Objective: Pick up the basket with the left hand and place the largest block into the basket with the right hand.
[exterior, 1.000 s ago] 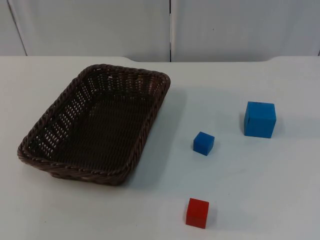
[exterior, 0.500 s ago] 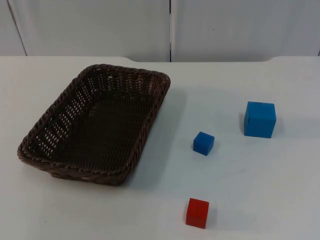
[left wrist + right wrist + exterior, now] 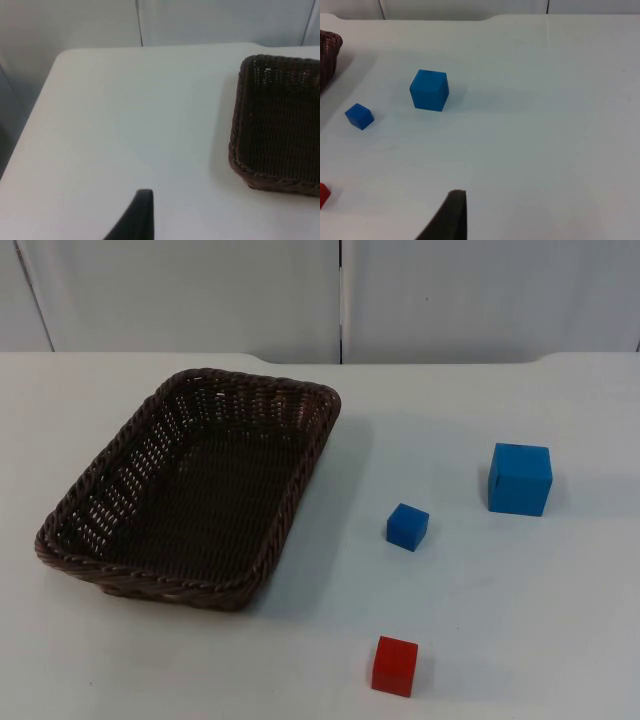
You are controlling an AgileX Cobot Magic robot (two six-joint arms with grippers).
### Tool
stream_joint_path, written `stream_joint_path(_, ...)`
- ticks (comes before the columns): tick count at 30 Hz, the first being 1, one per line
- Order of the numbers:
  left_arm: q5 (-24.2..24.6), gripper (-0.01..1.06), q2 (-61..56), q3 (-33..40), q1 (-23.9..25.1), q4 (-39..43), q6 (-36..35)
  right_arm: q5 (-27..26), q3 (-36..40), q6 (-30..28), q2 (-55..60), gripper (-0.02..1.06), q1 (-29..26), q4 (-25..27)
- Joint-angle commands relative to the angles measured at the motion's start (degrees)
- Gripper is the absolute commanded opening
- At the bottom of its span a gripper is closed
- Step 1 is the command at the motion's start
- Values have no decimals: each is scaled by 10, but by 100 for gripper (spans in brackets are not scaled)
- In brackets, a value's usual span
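Nearby, basket (image 3: 195, 490), large blue block (image 3: 520, 478), both apart on table (image 3: 500, 580).

Dark woven wicker basket (image 3: 190, 495), smooth matt blocks (image 3: 520, 478), smooth white table (image 3: 480, 590)

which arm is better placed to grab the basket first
Left, probably. The left wrist view shows the basket off to the right of the left gripper's fingertip, while the right wrist view faces the large blue block, with the basket off to the side.
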Motion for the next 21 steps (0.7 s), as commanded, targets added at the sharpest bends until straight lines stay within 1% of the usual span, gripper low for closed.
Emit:
stream_joint_path(1, -11, 105, 10, -11, -3, -8, 0, -2, 0, -10, -2, 105, -4, -3)
stream_joint_path(10, -30, 105, 44, -13, -3, -11, 0, -2, 0, -10, -2, 105, -4, -3)
stream_joint_path(14, -43, 105, 67, -13, -3, -25, 1, -2, 0, -10, -2, 105, -4, -3)
stream_joint_path(18, -62, 105, 106, -13, -3, -52, 18, -2, 0, -10, -2, 105, -4, -3)
stream_joint_path(21, -72, 105, 124, -13, -3, -54, 22, -2, 0, -10, -2, 105, -4, -3)
